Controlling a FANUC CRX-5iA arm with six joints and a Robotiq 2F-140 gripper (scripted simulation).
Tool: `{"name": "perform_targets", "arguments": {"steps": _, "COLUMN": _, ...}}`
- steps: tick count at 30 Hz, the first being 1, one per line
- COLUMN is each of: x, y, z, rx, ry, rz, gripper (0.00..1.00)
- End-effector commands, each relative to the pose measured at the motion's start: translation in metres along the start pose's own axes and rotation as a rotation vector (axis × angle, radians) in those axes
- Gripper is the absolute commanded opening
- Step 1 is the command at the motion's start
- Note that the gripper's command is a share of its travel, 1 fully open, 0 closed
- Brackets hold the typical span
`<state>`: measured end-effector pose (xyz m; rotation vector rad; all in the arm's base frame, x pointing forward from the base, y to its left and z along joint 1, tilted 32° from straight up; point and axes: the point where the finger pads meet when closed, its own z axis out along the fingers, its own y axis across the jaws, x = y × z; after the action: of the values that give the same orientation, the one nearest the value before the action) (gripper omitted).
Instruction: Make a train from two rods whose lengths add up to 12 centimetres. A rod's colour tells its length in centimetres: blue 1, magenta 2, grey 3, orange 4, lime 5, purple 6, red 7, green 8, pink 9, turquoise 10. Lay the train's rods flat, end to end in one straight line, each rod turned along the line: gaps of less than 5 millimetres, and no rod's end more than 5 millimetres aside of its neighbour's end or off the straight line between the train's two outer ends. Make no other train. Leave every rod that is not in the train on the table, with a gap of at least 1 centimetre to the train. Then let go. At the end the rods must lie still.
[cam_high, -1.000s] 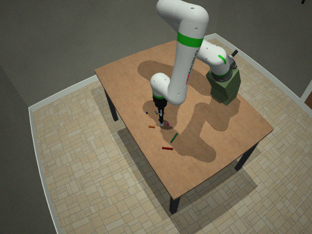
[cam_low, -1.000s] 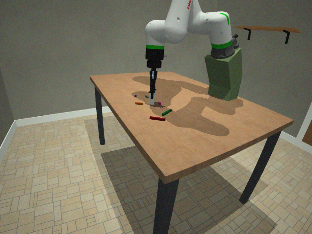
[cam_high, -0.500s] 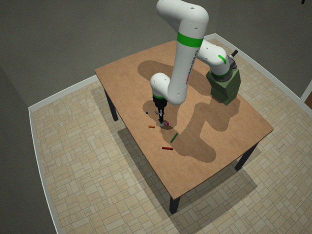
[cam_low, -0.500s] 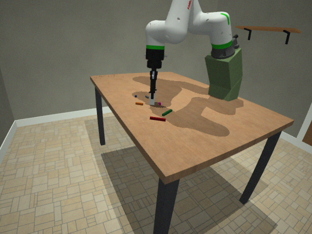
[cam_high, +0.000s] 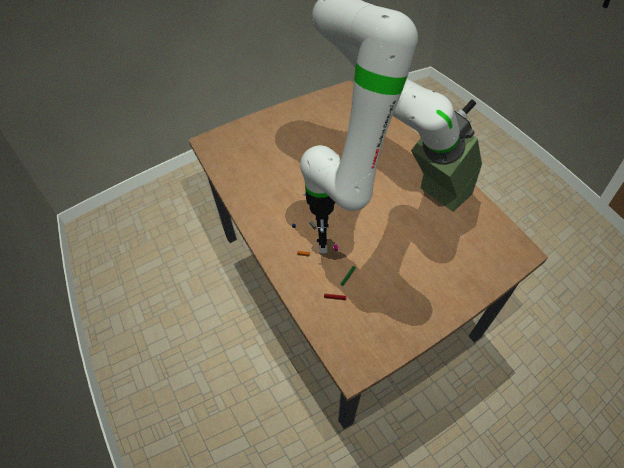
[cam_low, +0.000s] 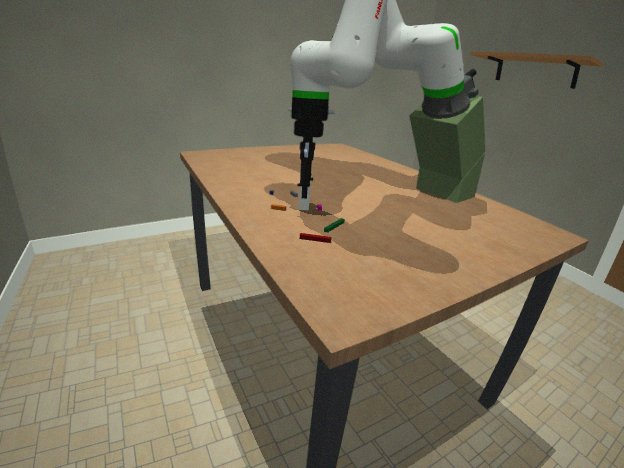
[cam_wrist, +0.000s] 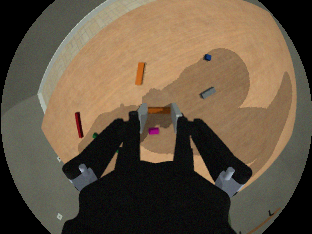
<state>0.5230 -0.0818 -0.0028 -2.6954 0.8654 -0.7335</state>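
My gripper (cam_high: 322, 247) points straight down, low over the table's left middle; it also shows in the exterior view (cam_low: 303, 204). In the wrist view the fingertips stand a little apart, with a short orange rod (cam_wrist: 158, 109) lying between them. The fingers are open and not pressing on it. A second orange rod (cam_high: 302, 253) lies to the left. A magenta rod (cam_high: 335, 247) lies just right of the fingers. The green rod (cam_high: 347, 275) and the red rod (cam_high: 334, 296) lie nearer the front edge, apart from each other.
A blue rod (cam_high: 293, 226) and a grey rod (cam_high: 312, 223) lie behind the gripper. The robot's green base (cam_high: 447, 171) stands at the table's far right. The table's left edge is close to the rods.
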Motion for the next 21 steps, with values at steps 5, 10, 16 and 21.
{"name": "perform_targets", "arguments": {"steps": 5, "x": 0.0, "y": 0.0, "z": 0.0, "rx": 0.0, "ry": 0.0, "rz": 0.0, "gripper": 0.35}}
{"name": "perform_targets", "arguments": {"steps": 10, "x": 0.0, "y": 0.0, "z": 0.0, "rx": 0.0, "ry": 0.0, "rz": 0.0, "gripper": 0.35}}
{"name": "perform_targets", "arguments": {"steps": 16, "x": 0.0, "y": 0.0, "z": -0.001, "rx": 0.0, "ry": 0.0, "rz": 0.0, "gripper": 0.35}}
{"name": "perform_targets", "arguments": {"steps": 21, "x": 0.0, "y": 0.0, "z": -0.011, "rx": 0.0, "ry": 0.0, "rz": 0.0, "gripper": 0.35}}
